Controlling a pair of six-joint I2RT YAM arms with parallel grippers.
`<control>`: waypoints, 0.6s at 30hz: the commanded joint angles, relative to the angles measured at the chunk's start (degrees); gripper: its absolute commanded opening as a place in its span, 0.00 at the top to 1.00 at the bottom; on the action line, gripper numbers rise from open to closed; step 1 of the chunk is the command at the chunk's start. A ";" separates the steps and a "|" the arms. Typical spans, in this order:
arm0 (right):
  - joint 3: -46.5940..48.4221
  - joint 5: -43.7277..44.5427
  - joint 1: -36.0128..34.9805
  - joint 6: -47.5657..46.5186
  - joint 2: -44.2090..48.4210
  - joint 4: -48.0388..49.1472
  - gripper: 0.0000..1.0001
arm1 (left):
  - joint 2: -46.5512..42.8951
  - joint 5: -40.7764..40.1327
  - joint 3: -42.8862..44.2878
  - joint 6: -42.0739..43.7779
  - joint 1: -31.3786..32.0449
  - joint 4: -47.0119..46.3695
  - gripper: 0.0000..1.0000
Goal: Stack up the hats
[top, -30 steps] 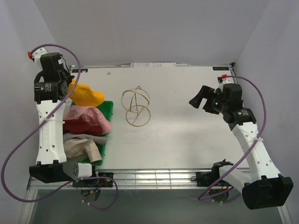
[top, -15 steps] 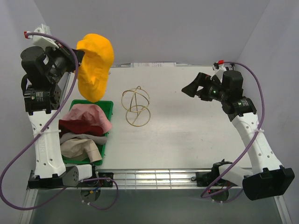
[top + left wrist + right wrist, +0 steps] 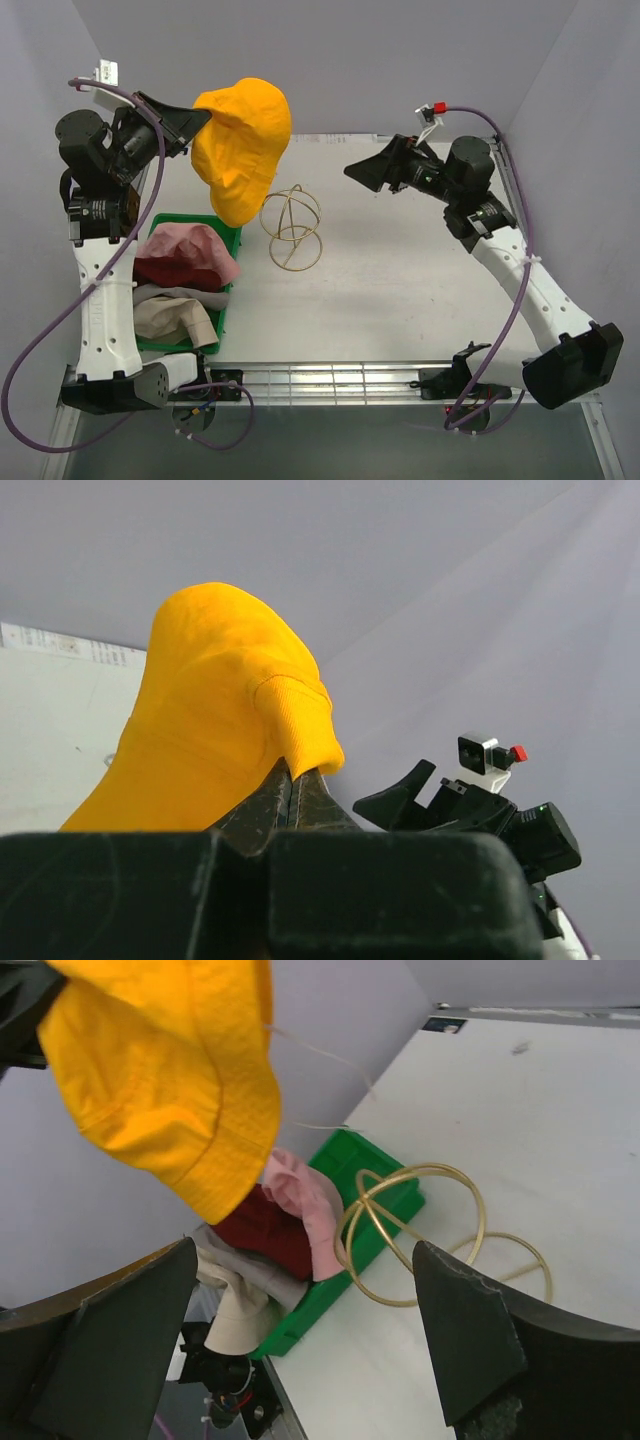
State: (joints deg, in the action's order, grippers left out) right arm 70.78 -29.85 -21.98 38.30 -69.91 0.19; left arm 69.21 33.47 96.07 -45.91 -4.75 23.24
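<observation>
Left end effector is clamped on just 1 fold of the yellow-orange hat — a slip could drop it onto the gold wire sphere; right end effector gapes empty.
</observation>
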 commanded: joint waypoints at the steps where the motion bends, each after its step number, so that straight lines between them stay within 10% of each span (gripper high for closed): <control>1: -0.91 -1.01 -5.43 2.83 -2.85 18.58 0.07 | -3.29 -0.07 -2.99 -6.64 0.09 -4.69 1.00; 18: 4.01 6.99 -16.78 6.70 -20.52 39.97 0.07 | -5.05 -5.96 -9.76 -14.20 3.43 -6.63 1.00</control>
State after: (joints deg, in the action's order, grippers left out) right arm 70.94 -25.52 -38.48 44.84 -89.97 30.24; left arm 65.34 29.08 86.80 -58.41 -2.00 18.35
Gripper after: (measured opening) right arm 0.931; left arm 0.026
